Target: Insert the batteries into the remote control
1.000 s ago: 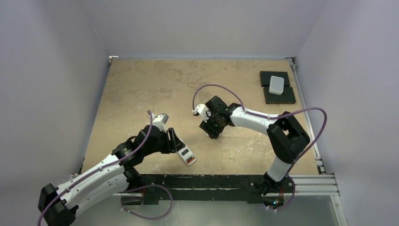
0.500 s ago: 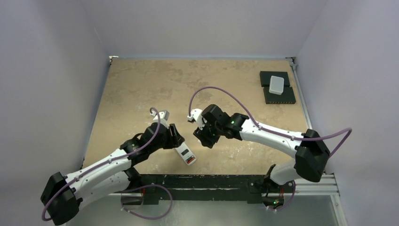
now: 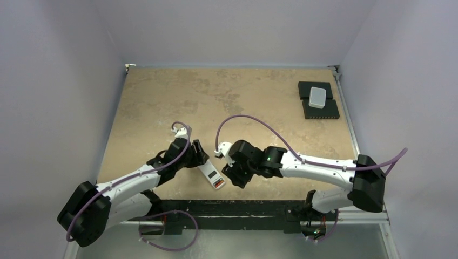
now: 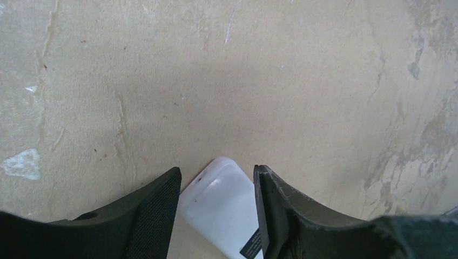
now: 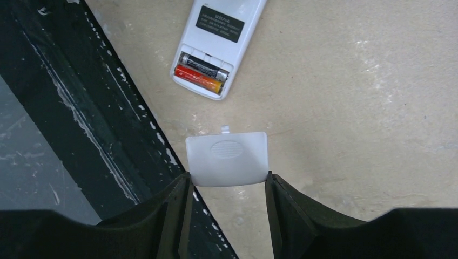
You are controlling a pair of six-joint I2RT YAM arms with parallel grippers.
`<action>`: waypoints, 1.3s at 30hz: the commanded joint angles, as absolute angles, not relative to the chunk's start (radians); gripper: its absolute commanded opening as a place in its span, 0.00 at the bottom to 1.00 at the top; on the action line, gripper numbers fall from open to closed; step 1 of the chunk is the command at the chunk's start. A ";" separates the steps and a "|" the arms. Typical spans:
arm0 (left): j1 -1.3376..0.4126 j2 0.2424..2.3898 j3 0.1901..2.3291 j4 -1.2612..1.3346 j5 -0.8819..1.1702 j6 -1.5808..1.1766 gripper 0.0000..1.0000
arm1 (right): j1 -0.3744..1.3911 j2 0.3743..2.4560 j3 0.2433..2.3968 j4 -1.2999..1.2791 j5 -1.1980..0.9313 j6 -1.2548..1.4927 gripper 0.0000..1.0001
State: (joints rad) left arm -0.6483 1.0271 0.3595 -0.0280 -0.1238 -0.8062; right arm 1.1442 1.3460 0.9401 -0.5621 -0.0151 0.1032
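Observation:
The remote control (image 3: 210,174) lies back-up near the table's front edge. Its open compartment holds two batteries (image 5: 201,73) side by side, one dark, one red-orange. My left gripper (image 4: 216,172) straddles the remote control's (image 4: 227,210) far end, with its fingers part open. In the top view the left gripper (image 3: 199,156) sits just left of the remote. My right gripper (image 5: 227,178) is shut on the white battery cover (image 5: 227,159), held a little short of the remote control's (image 5: 219,32) open end. The right gripper (image 3: 233,175) hovers just right of the remote.
A plain white box (image 3: 317,97) rests on black pads at the back right. The black frame rail (image 3: 237,208) runs along the front edge, close under my right gripper and the rail (image 5: 81,108) shows beside the cover.
My right arm has swung toward the front edge and to the left with the cover, closing in on the remote. My left gripper has come down over the remote's far end. The remote has stayed put.

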 commanded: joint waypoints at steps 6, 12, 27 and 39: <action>-0.630 1.065 0.275 0.149 0.020 -0.773 0.53 | 1.226 1.330 0.928 -0.561 0.050 0.264 0.22; -0.630 1.056 0.234 0.183 0.090 -0.764 0.53 | 1.273 1.368 0.943 -0.561 0.096 0.305 0.22; -0.629 0.970 0.167 0.105 0.120 -0.793 0.52 | 1.302 1.457 0.971 -0.554 0.127 0.318 0.22; -0.630 0.908 0.138 0.062 0.167 -0.827 0.51 | 1.302 1.510 1.019 -0.598 0.107 0.277 0.23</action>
State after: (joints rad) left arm -0.6289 0.9234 0.1696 0.1188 0.1280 -0.8066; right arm 1.2961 1.4994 0.9771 -0.5770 0.1135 0.2935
